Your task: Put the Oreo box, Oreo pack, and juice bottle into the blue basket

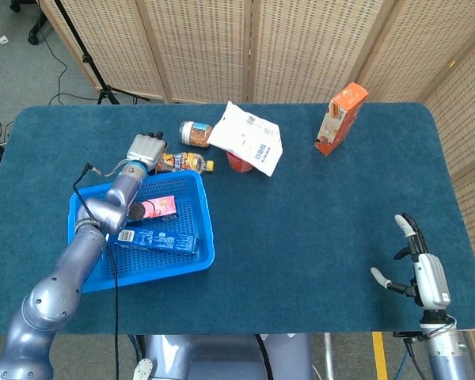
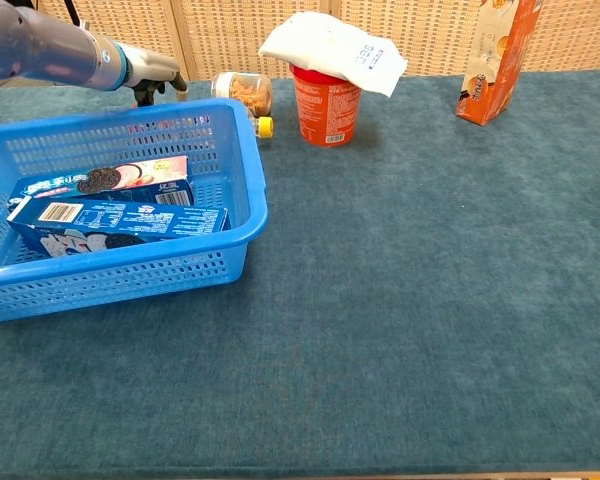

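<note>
Fingers [image 1: 149, 136] of the left hand [image 1: 142, 148] curl at the bottle [image 1: 184, 161], grip unclear, at 12 o'clock beyond the basket [image 1: 208, 237]; right hand [image 1: 418, 265] open, empty.

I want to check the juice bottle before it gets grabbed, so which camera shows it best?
The head view: the juice bottle lies on its side just behind the blue basket, label and yellow cap visible, the left hand at its base. The chest view shows only the yellow cap past the basket's corner.
</note>
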Controlling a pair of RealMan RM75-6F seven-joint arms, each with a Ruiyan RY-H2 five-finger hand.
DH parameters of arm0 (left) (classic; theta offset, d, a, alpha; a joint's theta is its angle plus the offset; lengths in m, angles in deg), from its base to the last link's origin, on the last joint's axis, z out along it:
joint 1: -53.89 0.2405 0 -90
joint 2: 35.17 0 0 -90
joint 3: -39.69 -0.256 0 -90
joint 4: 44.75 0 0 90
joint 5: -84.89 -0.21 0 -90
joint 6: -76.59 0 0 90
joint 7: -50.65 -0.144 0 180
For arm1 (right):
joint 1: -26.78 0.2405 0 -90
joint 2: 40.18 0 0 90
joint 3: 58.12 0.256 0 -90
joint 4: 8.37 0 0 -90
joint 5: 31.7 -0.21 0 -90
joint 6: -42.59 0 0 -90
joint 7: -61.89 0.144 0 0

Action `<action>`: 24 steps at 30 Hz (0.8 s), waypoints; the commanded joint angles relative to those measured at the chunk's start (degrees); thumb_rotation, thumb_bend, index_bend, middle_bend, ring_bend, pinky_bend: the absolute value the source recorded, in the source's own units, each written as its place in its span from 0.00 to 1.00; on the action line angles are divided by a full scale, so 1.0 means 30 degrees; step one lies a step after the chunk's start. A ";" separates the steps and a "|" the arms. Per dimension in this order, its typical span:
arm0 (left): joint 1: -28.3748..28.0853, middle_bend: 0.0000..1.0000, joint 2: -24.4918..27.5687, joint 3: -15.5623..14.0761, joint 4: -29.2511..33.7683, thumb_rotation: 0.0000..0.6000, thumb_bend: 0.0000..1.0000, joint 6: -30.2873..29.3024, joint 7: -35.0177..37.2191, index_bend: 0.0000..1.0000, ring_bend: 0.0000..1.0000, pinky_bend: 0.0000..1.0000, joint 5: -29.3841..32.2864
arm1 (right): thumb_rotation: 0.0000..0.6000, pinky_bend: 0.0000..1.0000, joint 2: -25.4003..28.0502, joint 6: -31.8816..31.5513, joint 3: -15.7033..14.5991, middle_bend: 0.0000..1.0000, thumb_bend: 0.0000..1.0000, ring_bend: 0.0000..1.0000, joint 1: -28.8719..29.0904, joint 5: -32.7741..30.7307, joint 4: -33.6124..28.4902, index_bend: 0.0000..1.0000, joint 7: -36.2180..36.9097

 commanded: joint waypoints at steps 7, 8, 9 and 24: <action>0.0410 0.30 -0.0563 -0.0201 -0.0506 1.00 0.36 -0.2097 -0.0349 0.63 0.28 0.32 -0.0286 | 1.00 0.46 0.0047 -0.0174 0.0005 0.00 0.24 0.00 -0.0019 0.0142 -0.0086 0.00 -0.0006; 0.0445 0.30 -0.0558 -0.0119 -0.0528 1.00 0.36 -0.2480 -0.0298 0.63 0.28 0.32 -0.0234 | 1.00 0.46 0.0049 -0.0193 0.0006 0.00 0.24 0.00 -0.0023 0.0148 -0.0094 0.00 -0.0001; 0.0464 0.30 -0.0543 -0.0081 -0.0525 1.00 0.36 -0.2656 -0.0273 0.64 0.28 0.33 -0.0210 | 1.00 0.46 0.0050 -0.0198 0.0006 0.00 0.24 0.00 -0.0021 0.0157 -0.0104 0.00 0.0005; 0.0843 0.34 0.2223 0.0425 0.2161 1.00 0.37 -0.5075 0.0063 0.67 0.32 0.35 0.0041 | 1.00 0.46 0.0206 -0.0678 0.0004 0.00 0.24 0.00 -0.0081 0.0550 -0.0426 0.00 -0.0058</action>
